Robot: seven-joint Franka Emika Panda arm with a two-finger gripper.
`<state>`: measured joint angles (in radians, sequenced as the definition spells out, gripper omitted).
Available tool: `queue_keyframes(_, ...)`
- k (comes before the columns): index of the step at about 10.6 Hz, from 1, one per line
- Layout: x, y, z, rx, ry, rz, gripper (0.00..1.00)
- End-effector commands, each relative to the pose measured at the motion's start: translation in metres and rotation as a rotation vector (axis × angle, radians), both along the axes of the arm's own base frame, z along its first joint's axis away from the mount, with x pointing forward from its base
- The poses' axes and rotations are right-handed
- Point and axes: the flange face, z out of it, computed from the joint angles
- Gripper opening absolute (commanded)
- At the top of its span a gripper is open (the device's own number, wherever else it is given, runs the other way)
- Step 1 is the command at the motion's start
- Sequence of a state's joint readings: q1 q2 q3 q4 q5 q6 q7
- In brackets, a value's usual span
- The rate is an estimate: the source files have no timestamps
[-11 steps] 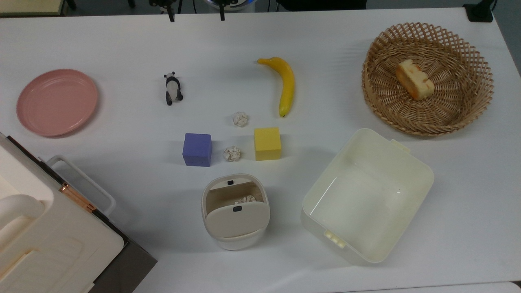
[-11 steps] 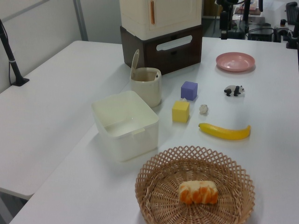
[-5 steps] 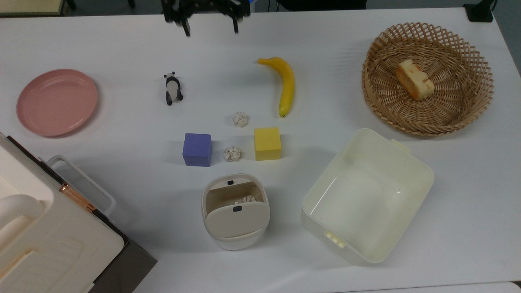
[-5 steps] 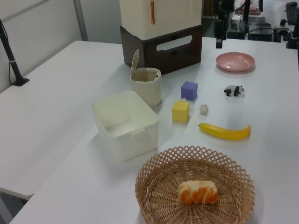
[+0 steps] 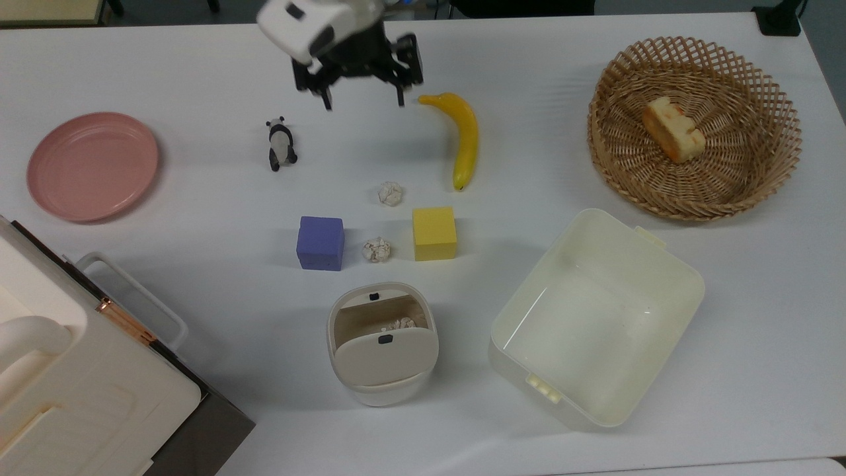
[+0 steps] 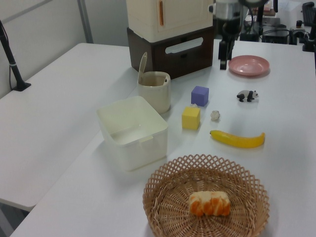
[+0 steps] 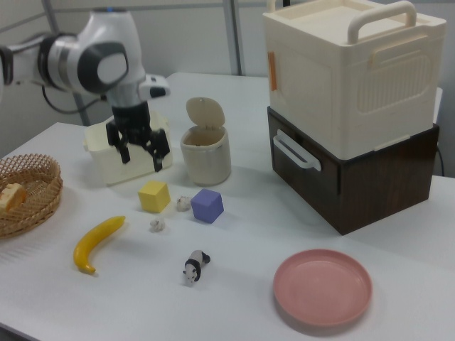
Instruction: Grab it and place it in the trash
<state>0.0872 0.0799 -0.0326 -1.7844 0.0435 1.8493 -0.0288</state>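
Observation:
Two crumpled paper balls lie on the white table, one near the banana's tip and one between the purple and yellow cubes. The trash, a small cream bin with its swing lid tilted open, holds another paper wad. My gripper hangs open and empty above the table, in the top view well above the paper balls, between the panda and the banana's stem.
Around the balls stand a purple cube, a yellow cube, a banana and a toy panda. A pink plate, a cream tub, a wicker basket with bread, and a large cream box ring the area.
The gripper has come down from the top view's top edge toward the table's middle, staying open. Nothing on the table has moved.

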Motion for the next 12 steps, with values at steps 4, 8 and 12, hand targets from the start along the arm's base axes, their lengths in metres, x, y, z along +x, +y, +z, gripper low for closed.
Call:
queue_keyframes(4,0.017,0.035,-0.120,-0.038,0.007,0.046,0.97)
queue_keyframes(8,0.023,0.035,-0.164,-0.084,0.015,0.079,0.90)
queue_keyframes(12,0.026,0.037,-0.190,-0.100,0.005,0.098,0.47)
